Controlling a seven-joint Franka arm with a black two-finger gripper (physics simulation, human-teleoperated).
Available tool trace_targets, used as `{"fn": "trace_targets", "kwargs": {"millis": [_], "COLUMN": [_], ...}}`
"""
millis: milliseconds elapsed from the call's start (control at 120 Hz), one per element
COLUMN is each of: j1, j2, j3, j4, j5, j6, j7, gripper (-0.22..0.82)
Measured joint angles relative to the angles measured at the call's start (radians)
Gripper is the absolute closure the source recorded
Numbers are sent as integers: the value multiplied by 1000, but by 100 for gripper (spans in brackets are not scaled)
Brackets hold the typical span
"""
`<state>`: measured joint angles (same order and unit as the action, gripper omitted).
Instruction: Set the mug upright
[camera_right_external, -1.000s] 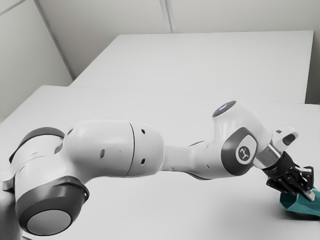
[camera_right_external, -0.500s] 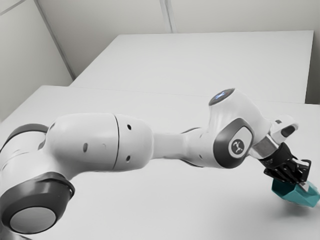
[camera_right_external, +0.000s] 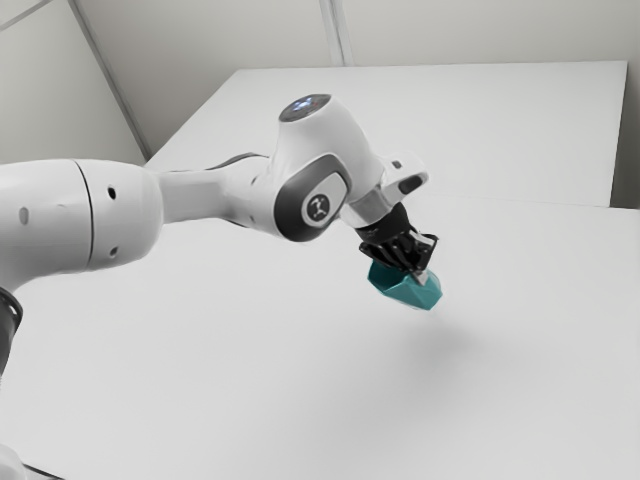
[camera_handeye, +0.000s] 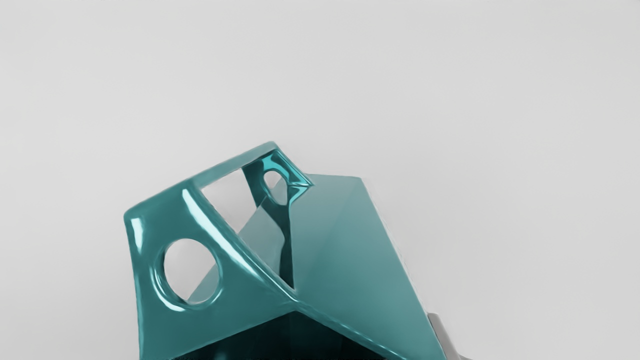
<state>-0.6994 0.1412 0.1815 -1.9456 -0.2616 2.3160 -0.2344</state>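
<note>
- The mug (camera_right_external: 392, 286) is hanging tilted in the air above the surface (camera_right_external: 250, 380), well apart from its far edge (camera_right_external: 300, 184) and far-left corner, taking left as the exterior view's left.
- Its soft shadow (camera_right_external: 445, 345) is falling on the surface below, so nothing but the tool is bearing it.
- The mug's pierced part (camera_handeye: 145, 280), probably the handle, is pointing away from the hand, while a dark hollow (camera_handeye: 290, 337), likely the mouth, is facing back towards it.
- The tool (camera_right_external: 421, 274) is holding the mug, closing only as far as the mug between its fingers is allowing; the exact gap I cannot tell. One grey fingertip (camera_handeye: 441, 337) is lying against the mug's outer side; the other finger's contact is being hidden.
- The arm (camera_right_external: 325, 170) is reaching in from the exterior view's left, with its hand slanting down towards the surface.
- The step in hand, as I judge it, is carrying and righting: the mug is off the surface but not yet standing.
- The next move is calling for turning the wrist until the base is facing squarely down, then lowering gently and letting go only once the base is resting flat. Releasing while it is leaning would be risking a tip back onto its side.
</note>
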Motion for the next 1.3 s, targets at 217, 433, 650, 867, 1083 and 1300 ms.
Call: {"fn": "trace_targets", "kwargs": {"millis": [217, 433, 650, 867, 1083, 1300], "j1": [179, 337, 444, 475, 485, 484], "j2": [-65, -90, -90, -73, -34, -9], "j3": [0, 0, 1, 18, 19, 19], "j4": [-93, -155, -167, -168, -162, -161], "j5": [140, 212, 280, 344, 375, 377], "j6": [-86, -121, -152, -194, -213, -213], "j7": [-17, -21, -20, -19, -15, -14], "gripper": [78, 78, 78, 78, 78, 78]}}
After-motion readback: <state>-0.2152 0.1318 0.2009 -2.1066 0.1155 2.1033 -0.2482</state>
